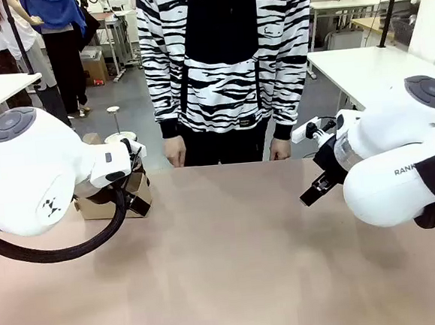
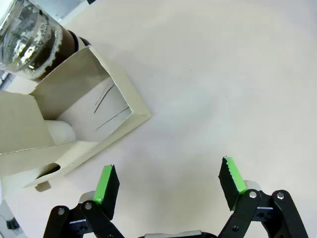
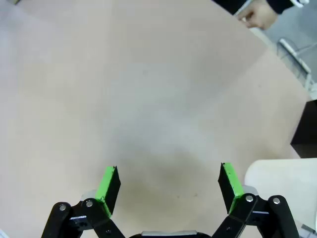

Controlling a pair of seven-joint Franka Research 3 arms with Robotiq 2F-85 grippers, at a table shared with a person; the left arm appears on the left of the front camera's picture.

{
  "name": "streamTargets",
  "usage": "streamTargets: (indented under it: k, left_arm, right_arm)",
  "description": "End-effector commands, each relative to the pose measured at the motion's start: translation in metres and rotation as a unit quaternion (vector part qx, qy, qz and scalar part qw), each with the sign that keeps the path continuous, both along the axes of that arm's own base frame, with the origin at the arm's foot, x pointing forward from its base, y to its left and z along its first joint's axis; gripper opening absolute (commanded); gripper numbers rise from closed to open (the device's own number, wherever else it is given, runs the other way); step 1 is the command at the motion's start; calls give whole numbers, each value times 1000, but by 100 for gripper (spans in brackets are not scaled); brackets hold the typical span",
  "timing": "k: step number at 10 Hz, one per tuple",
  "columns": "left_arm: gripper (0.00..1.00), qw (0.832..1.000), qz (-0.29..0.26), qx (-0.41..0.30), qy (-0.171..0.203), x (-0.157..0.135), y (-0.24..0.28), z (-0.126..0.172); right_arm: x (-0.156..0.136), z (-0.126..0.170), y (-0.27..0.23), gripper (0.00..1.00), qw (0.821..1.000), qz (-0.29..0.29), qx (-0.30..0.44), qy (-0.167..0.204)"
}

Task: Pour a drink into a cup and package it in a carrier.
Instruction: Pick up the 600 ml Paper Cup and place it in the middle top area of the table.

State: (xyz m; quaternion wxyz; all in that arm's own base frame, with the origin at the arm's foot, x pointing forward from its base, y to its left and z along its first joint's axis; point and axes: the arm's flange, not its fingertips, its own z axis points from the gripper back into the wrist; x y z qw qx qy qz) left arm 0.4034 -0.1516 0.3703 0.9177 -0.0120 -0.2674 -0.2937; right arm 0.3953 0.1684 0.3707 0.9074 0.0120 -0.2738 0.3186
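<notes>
1. As the glass pitcher (image 2: 27,37) of brown drink (image 2: 62,47) is likely heavy, slick and breakable, grip it squarely; it stands ahead-left of the open left gripper (image 2: 168,168), behind the cardboard carrier (image 2: 99,99).
2. The right gripper (image 3: 169,169) is also open, empty.

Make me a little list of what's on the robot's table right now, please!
left hand: open, empty, over the table beside the carrier
right hand: open, empty, over bare table
carrier: cardboard, open side facing the left wrist camera
pitcher: clear glass, right behind the carrier
drink: dark brown, inside the pitcher
person: stands at the table's far side
</notes>
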Motion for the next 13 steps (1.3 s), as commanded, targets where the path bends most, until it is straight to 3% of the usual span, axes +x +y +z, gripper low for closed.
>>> streamTargets:
  k: [1,8,9,13]
  left_arm:
    - [100,1000,0,0,0,0,0,0]
    - [100,1000,0,0,0,0,0,0]
    - [100,1000,0,0,0,0,0,0]
    - [100,1000,0,0,0,0,0,0]
  right_arm:
    - [0,0,0,100,1000,0,0,0]
    - [0,0,0,100,1000,0,0,0]
    - [1,26,-3,100,1000,-3,5,-12]
    - [26,160,-30,100,997,31,67,1]
